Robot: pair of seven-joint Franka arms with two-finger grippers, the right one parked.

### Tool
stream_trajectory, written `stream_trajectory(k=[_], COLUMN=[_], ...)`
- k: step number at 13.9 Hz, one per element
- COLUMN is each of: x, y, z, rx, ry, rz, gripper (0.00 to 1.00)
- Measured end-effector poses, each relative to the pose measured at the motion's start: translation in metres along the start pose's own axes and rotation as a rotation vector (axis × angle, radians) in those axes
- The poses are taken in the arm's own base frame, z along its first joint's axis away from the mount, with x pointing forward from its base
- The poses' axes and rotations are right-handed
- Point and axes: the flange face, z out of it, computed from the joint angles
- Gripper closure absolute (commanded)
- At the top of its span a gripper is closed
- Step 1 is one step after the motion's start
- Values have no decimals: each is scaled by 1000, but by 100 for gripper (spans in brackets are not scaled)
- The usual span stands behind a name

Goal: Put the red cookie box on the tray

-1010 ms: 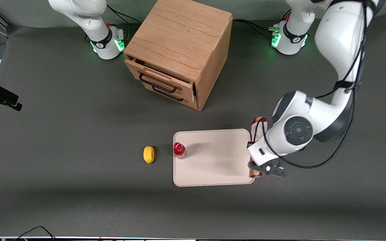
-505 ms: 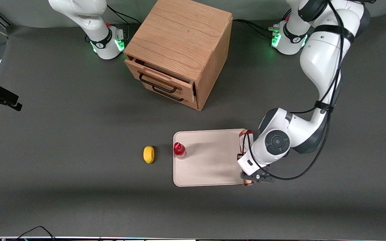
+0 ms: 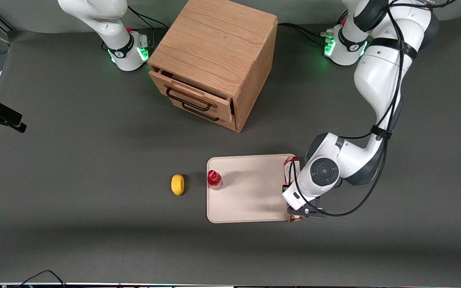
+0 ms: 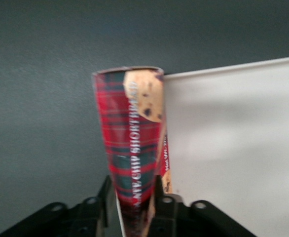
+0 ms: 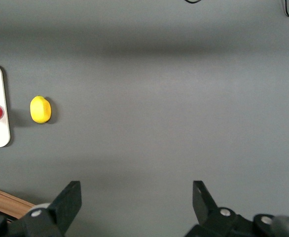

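The red cookie box (image 4: 132,143) is a long narrow carton in red tartan with a cookie picture near its end. My left gripper (image 4: 132,202) is shut on it, one finger on each long side. In the front view the gripper (image 3: 295,195) sits under the wrist, and only the two ends of the red cookie box (image 3: 290,163) stick out. The box lies along the edge of the cream tray (image 3: 250,192) that faces the working arm's end, partly over the tray (image 4: 233,148) and partly over the table. Whether it touches the tray I cannot tell.
A small red-capped bottle (image 3: 214,179) stands on the tray's edge toward the parked arm's end. A yellow lemon-like object (image 3: 177,184) lies on the table beside it. A wooden drawer cabinet (image 3: 214,60) stands farther from the front camera, its top drawer slightly open.
The left arm has carried the box sideways from just off the tray's edge to over that edge. In the last half second it barely moved.
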Motion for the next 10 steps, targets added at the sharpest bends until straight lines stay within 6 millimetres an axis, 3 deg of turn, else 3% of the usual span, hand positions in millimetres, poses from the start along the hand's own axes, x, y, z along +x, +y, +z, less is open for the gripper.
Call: stream_trajectory(k=[3,5,7,10], x=[6,11,7,-21], y=[-5,-17,-48,-108], z=[-31,-81,-142,-222], rx=[-26,-100,-122,-123], ry=[36,67,103,47], rz=[-31,-96,-124,-133], gripper=[0,0,0,0])
